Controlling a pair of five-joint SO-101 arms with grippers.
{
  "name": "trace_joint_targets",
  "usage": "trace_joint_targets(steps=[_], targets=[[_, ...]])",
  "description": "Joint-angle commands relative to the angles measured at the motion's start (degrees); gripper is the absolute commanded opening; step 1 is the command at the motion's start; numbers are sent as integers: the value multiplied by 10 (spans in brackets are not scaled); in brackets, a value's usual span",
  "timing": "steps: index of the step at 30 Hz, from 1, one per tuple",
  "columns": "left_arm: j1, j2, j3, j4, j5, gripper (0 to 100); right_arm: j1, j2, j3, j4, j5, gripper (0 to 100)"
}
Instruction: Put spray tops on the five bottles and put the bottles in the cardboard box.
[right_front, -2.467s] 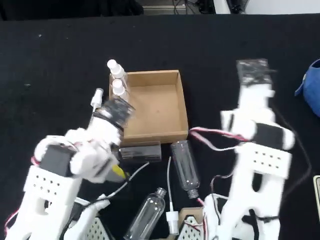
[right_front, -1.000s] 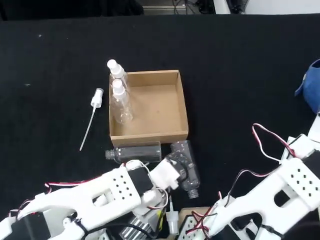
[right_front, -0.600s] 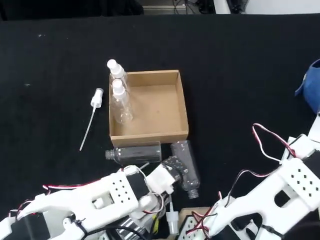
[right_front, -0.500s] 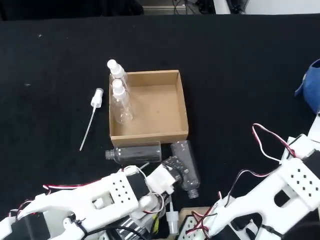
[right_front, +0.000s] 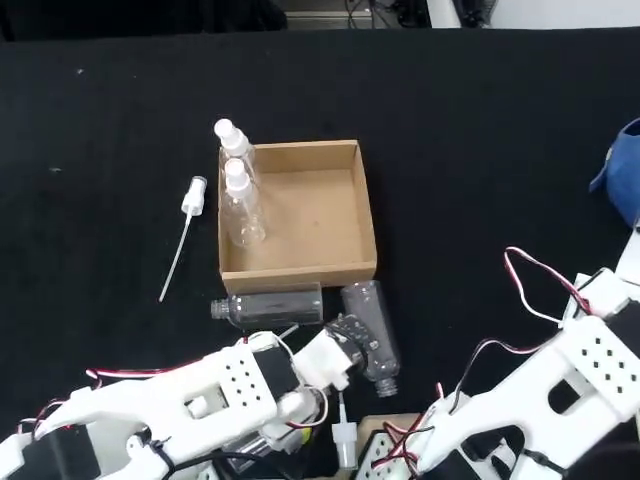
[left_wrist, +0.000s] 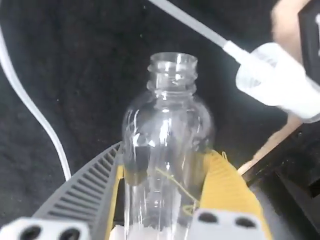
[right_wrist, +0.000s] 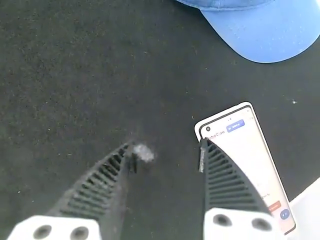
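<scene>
Two capped bottles stand inside cardboard box. Two uncapped bottles lie just beside box. Left claw clamps third uncapped bottle, farther from box. Right claw spread, empty. Three bottles left, I'd say.

Black table, cardboard box, lying bottle, second bottle, spray top, phone, cap
</scene>
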Motion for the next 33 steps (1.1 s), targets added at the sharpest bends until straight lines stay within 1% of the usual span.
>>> trace_joint_targets(steps=[1,4,8,11,15,20,25,27,29,33], targets=[[-38,-7,-84,76,-99,30,-35,-9,-8,4,-1,180],[-84,-7,-167,148,-204,30,-62,-13,-8,23,-1,179],[-147,-7,-245,207,-349,30,-81,-9,-8,25,-23,179],[-195,-7,-269,239,-418,30,-84,-13,-8,25,-26,180],[-267,-8,-283,274,-472,30,-90,-13,-7,26,-28,180],[-354,-8,-344,355,-553,30,-90,-13,-8,30,-28,178],[-480,-46,-388,354,-583,30,-105,-13,-41,85,-25,177],[-524,-72,-378,354,-615,30,-129,-13,-58,117,-25,177],[-569,-105,-354,354,-633,30,-167,-13,-78,147,-24,177],[-663,-177,-304,350,-631,30,-248,-14,-117,215,-24,177]])
